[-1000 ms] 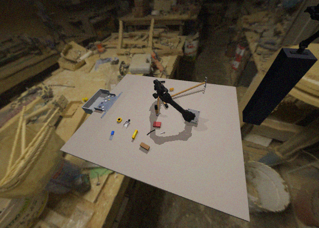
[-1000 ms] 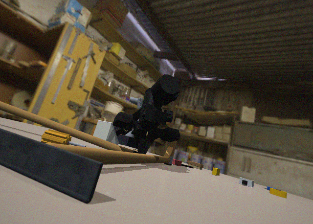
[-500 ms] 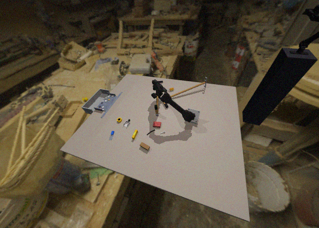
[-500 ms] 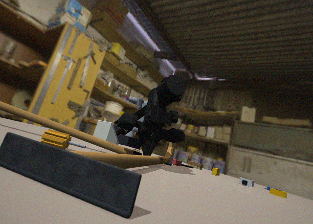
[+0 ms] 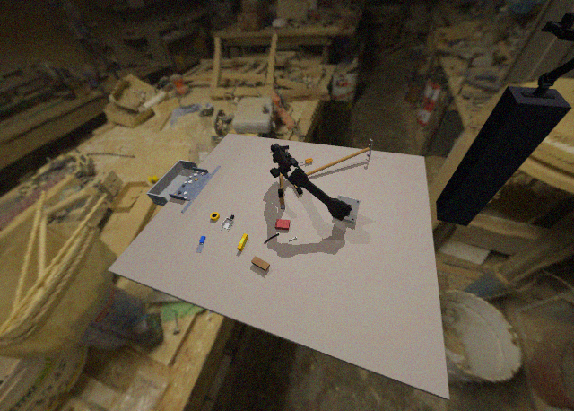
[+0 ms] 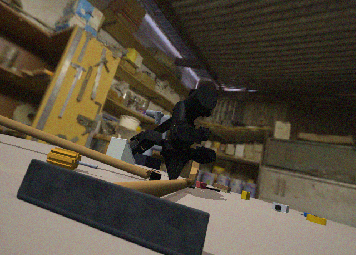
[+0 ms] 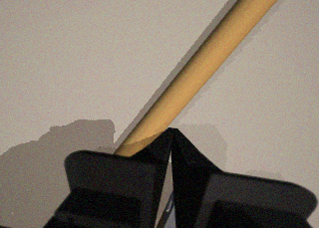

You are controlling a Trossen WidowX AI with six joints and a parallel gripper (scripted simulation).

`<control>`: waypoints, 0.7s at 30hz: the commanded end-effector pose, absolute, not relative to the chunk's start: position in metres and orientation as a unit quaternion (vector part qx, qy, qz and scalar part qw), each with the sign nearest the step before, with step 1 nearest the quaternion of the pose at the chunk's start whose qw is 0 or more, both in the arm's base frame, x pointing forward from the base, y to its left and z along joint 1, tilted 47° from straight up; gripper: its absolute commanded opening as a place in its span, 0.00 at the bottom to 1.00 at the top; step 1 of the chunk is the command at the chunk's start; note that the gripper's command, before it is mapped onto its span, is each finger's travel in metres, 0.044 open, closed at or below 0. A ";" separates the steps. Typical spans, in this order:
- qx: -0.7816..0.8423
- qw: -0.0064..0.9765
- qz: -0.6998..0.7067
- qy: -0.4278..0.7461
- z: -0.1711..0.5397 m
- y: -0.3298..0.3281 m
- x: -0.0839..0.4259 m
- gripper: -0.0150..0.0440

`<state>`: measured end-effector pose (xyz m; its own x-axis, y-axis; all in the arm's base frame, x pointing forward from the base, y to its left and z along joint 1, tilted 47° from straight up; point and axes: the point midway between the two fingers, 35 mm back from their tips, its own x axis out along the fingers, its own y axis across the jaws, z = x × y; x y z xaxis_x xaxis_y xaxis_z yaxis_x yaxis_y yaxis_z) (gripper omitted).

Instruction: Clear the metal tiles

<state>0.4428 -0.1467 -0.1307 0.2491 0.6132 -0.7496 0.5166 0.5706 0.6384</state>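
The scraper's broad dark blade (image 6: pixel 114 206) stands large in the exterior view; its wooden handle (image 6: pixel 155 187) (image 7: pixel 214 56) runs back to the arm. My gripper (image 6: pixel 172 178) (image 7: pixel 171 132) points down with its tips together, shut and holding nothing. The tips are right beside the handle; whether they touch it is not clear. In the top view the arm hides much of this tool. The blue-grey bench plate (image 5: pixel 197 186) lies at the far left, with several small tiles (image 5: pixel 186 182) on it. The grey catch box (image 5: pixel 158 197) adjoins it; its contents are unclear.
A rake (image 5: pixel 340 161) (image 6: pixel 86 150) and an orange screwdriver (image 5: pixel 308 161) (image 6: pixel 63 157) lie behind the arm. A red block (image 5: pixel 282 224) (image 6: pixel 201 184), a yellow block (image 5: pixel 242 241), a brown block (image 5: pixel 260 263) and a yellow tape measure (image 5: pixel 214 216) lie farther forward.
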 end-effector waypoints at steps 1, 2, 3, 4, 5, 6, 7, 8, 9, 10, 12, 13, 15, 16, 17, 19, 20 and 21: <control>0.462 0.640 0.041 0.613 -0.131 -0.141 0.449 0.25; 0.462 0.640 0.041 0.613 -0.131 -0.141 0.450 0.25; 0.462 0.640 0.042 0.613 -0.131 -0.140 0.451 0.25; 0.462 0.640 0.042 0.613 -0.130 -0.140 0.452 0.25; 0.462 0.640 0.042 0.613 -0.130 -0.140 0.453 0.25; 0.462 0.640 0.042 0.613 -0.130 -0.139 0.454 0.25; 0.462 0.640 0.042 0.613 -0.129 -0.139 0.455 0.25; 0.462 0.640 0.042 0.613 -0.129 -0.139 0.455 0.25; 0.462 0.640 0.042 0.613 -0.129 -0.138 0.456 0.25; 0.462 0.640 0.042 0.613 -0.128 -0.138 0.457 0.25; 0.462 0.640 0.042 0.613 -0.128 -0.138 0.459 0.25; 0.462 0.640 0.042 0.613 -0.127 -0.137 0.460 0.25; 0.462 0.640 0.042 0.613 -0.127 -0.137 0.462 0.25; 0.462 0.640 0.042 0.613 -0.127 -0.136 0.462 0.25; 0.462 0.640 0.042 0.613 -0.126 -0.136 0.463 0.25; 0.462 0.640 0.042 0.613 -0.126 -0.135 0.465 0.25; 0.462 0.640 0.042 0.613 -0.125 -0.135 0.466 0.25; 0.462 0.640 0.042 0.613 -0.125 -0.135 0.467 0.25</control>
<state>0.4615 -0.1418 -0.1241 0.2518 0.6134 -0.7485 0.5162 0.5691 0.6400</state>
